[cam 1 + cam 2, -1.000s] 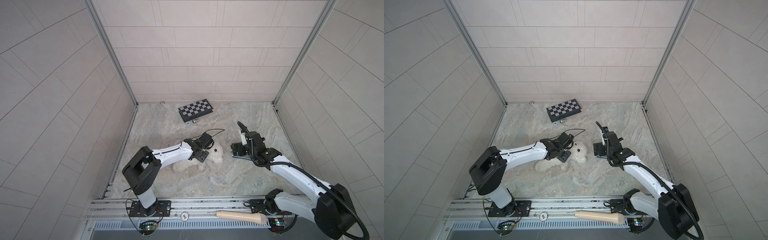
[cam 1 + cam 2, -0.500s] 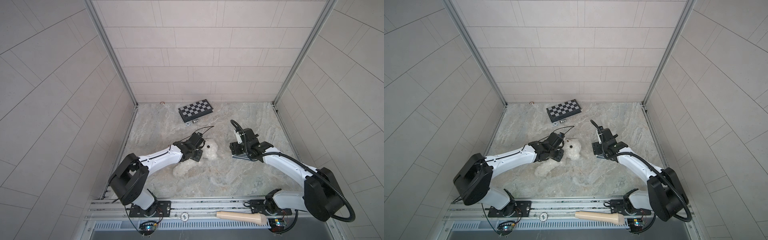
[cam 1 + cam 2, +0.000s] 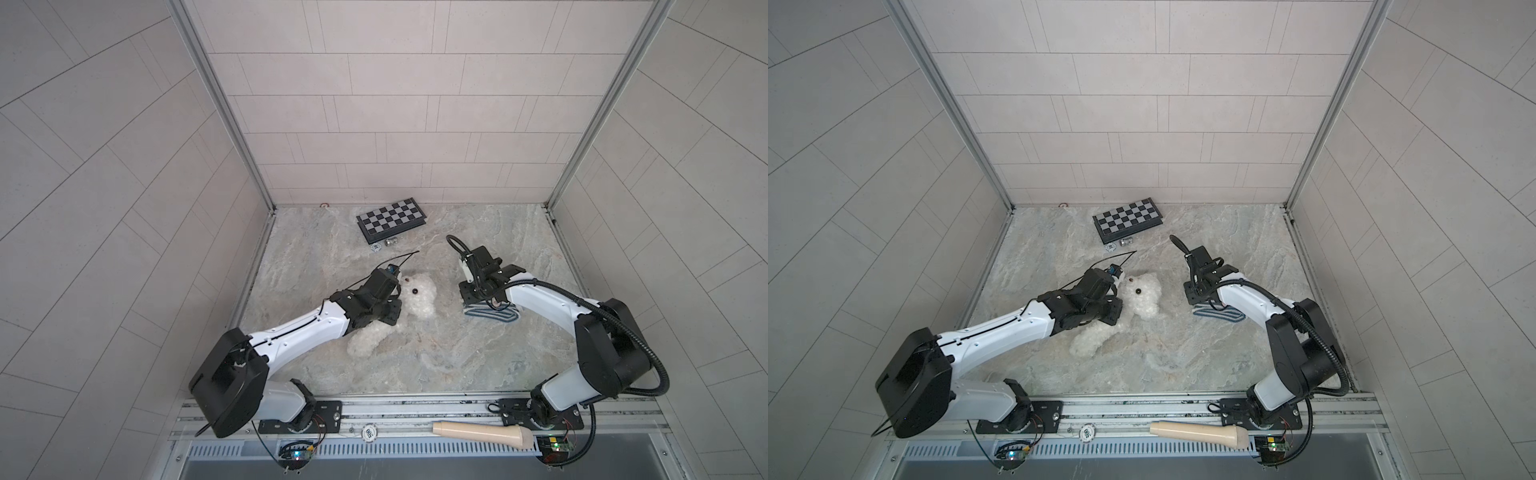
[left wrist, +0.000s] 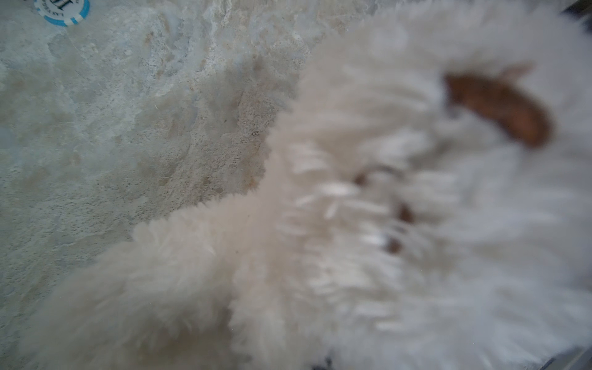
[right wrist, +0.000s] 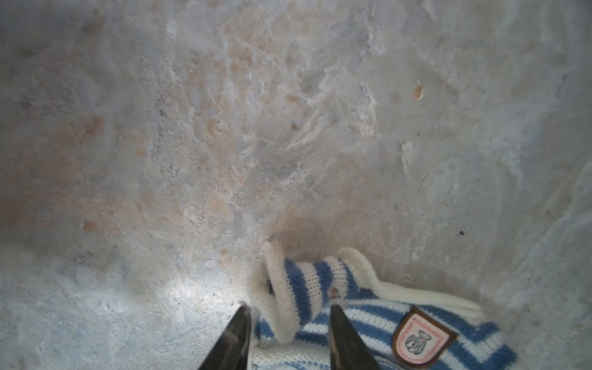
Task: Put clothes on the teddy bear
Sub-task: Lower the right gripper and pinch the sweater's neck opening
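Observation:
The teddy bear [image 3: 419, 297] [image 3: 1144, 297], fluffy and white, lies mid-table with its head toward the back and its body trailing to the front left. My left gripper [image 3: 395, 309] [image 3: 1115, 311] is pressed into its left side by the neck. Its fingers are buried in the fur and shut on it. Blurred fur of the teddy bear [image 4: 352, 256] fills the left wrist view. To the right lies a blue-and-white striped shirt [image 3: 492, 315] [image 3: 1219, 314] [image 5: 352, 320] with a badge. My right gripper [image 3: 478, 301] [image 3: 1202, 301] [image 5: 288, 320] is down on its left end. The jaws stand apart, with a rolled fold between the tips.
A folded chessboard [image 3: 390, 218] lies near the back wall. In front of it are a poker chip [image 3: 376, 248] [image 4: 62, 9] and a small metal piece [image 3: 390, 242]. A beige wooden handle [image 3: 482, 432] rests on the front rail. Tiled walls enclose three sides.
My left jaws closed into the bear's fur, and the bear's head shifted a little toward the back left. My right jaws narrowed around the shirt's fold, and that gripper edged slightly left.

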